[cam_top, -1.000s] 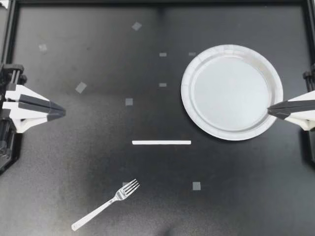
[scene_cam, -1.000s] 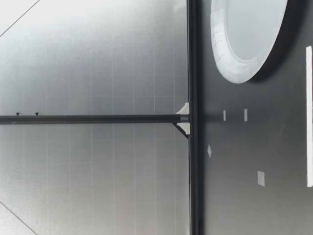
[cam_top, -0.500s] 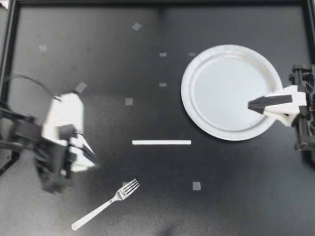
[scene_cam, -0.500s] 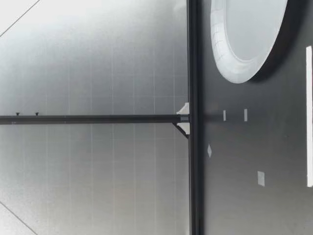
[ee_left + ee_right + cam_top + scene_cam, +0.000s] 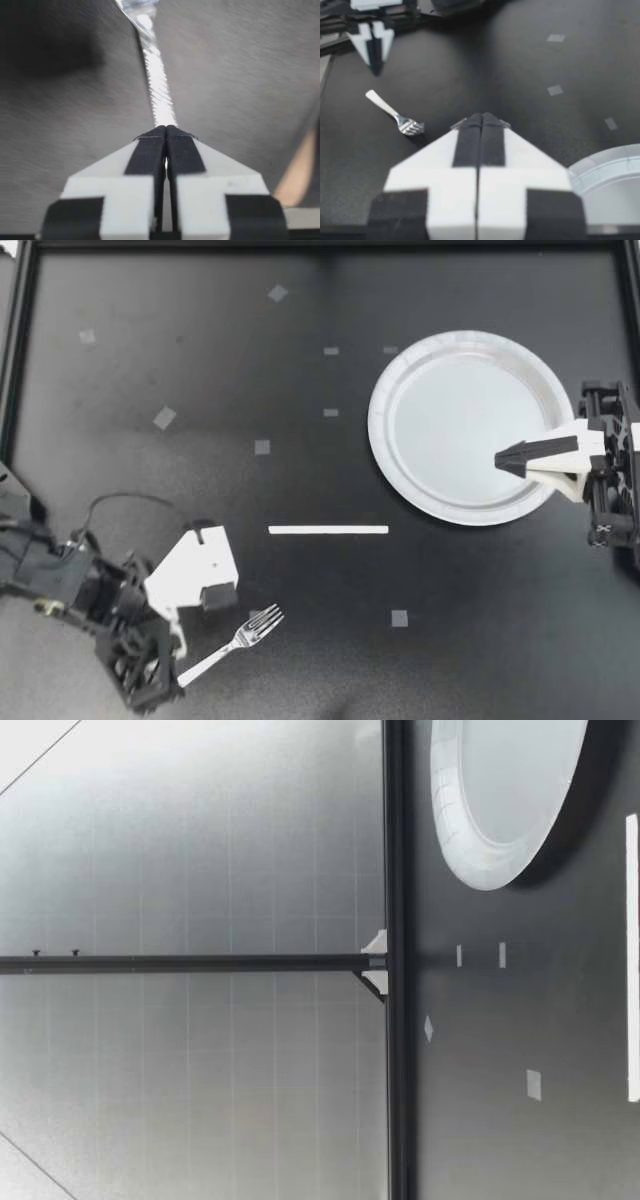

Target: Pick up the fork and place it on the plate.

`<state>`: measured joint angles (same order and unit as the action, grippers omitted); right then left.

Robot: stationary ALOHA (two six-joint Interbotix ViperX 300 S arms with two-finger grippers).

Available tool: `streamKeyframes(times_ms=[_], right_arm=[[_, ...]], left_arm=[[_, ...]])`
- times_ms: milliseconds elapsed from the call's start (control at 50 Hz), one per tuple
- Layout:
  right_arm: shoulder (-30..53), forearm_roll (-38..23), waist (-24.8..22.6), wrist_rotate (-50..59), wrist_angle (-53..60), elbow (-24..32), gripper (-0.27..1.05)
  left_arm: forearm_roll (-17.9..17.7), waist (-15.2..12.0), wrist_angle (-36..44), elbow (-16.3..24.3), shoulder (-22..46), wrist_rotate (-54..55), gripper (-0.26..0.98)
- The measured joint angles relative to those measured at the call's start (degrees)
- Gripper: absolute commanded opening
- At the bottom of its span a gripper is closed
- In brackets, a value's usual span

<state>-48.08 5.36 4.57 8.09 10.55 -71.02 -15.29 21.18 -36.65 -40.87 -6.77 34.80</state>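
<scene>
Top view: left gripper [image 5: 180, 648] has fingers pressed together over the fork [image 5: 232, 643] handle; best spread them astride it before lowering.

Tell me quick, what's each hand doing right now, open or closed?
Left hand: closed, holding nothing, tips by the handle of the fork.
Right hand: closed, empty, over the plate.

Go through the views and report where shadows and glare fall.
Top view: a pale sheen spreads over the black table around the silver fork. Low view: the round white plate throws a dark shadow onto the table on its camera side. Left wrist view: the fork's handle glints, with a dark shadow patch beside it. Right wrist view: a small shadow sits under the fork's tines.
</scene>
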Motion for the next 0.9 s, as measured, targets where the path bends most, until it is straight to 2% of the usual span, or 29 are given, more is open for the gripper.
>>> streamKeyframes(times_ms=[100, 160, 280, 360, 520, 600, 900], right_arm=[[-0.18, -0.35, 0.09, -0.09, 0.70, -0.79, -0.02], [-0.18, -0.44, 0.09, -0.09, 1.23, -1.05, -0.02], [-0.18, -0.44, 0.09, -0.18, 2.46, -1.49, -0.02], [-0.26, -0.44, 0.09, -0.09, 2.46, -1.49, -0.02], [-1.05, -0.44, 0.09, -0.09, 2.55, -1.76, -0.02], [-1.41, -0.44, 0.00, -0.09, 2.55, -2.02, -0.02], [-2.90, -0.44, 0.00, 0.09, 2.46, -2.55, -0.02]], left_arm=[[-0.35, 0.88, 1.05, 0.35, -0.09, 1.67, -0.01], [-0.44, 2.29, 5.54, 0.53, 1.32, 4.31, 0.00], [-0.44, 2.46, 8.79, 1.05, 4.13, 3.43, 0.08], [-0.44, 2.46, 9.23, 1.32, 4.75, 2.29, 0.18], [-0.44, 2.46, 9.49, 1.58, 4.92, 0.00, 0.50], [-0.44, 2.46, 9.49, 1.67, 5.45, 0.18, 0.61], [-0.26, 2.46, 9.49, 1.58, 11.43, -0.09, 0.58]])
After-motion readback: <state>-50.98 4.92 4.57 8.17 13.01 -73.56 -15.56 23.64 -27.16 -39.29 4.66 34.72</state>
